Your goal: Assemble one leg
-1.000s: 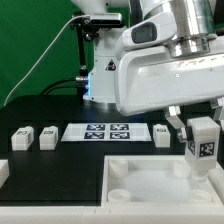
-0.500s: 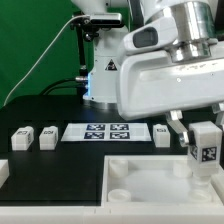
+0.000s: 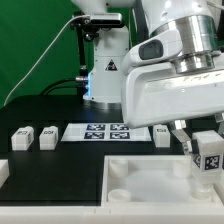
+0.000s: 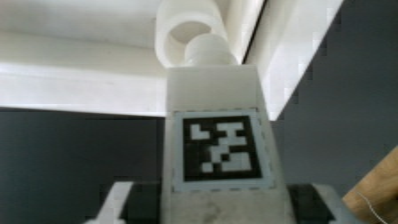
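Since the earlier frames, the leg (image 3: 209, 153) is being carried lower and farther toward the exterior view's right by the gripper (image 3: 205, 140). It is being pinched upright between the fingers (image 4: 135, 205), which are pressed against its sides, with its tag turned toward the wrist camera. It is being held over the white tray (image 3: 130, 180). A round corner socket (image 4: 192, 35) is being shown beyond its far end. Another loose leg (image 3: 162, 133) is lying just beside the marker board (image 3: 100, 132).

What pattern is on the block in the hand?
A black-and-white square tag on the white block, clearest in the wrist view.
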Controlling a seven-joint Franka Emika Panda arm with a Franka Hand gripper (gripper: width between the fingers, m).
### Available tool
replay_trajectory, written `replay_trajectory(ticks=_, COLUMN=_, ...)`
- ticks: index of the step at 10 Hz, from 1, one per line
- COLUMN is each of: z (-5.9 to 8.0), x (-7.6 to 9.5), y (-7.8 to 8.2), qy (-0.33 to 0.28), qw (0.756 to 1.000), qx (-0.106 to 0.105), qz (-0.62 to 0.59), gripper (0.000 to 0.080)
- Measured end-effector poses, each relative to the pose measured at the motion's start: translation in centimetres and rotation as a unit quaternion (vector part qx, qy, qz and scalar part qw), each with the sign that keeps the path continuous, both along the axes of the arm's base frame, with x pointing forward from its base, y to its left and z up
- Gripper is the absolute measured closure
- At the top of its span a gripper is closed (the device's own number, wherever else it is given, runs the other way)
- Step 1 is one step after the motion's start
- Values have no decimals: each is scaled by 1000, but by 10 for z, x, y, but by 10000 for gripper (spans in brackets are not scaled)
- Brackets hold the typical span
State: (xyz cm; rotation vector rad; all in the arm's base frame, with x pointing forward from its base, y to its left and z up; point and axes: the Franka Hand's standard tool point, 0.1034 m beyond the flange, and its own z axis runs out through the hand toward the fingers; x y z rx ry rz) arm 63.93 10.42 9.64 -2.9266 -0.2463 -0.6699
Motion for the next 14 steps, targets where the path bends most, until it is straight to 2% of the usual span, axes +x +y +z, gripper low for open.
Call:
replay_trajectory(ticks=4, z=-3, x=1, y=-2, qy=-5, qw=1000, qx=-1, qz=-3, gripper=506)
replay_trajectory(ticks=8, z=-17, x=0, y=-5, qy=-9, qw=1000, qx=-2, qz=-7, gripper=506)
replay_trajectory(ticks=13, z=-17, x=1, y=-3, qy=-17, qw=1000, qx=-5, qz=-8, gripper=506)
replay_trajectory(ticks=14, z=-15, x=1, y=-2, qy=-17, qw=1000, qx=-5, qz=-7, gripper=410)
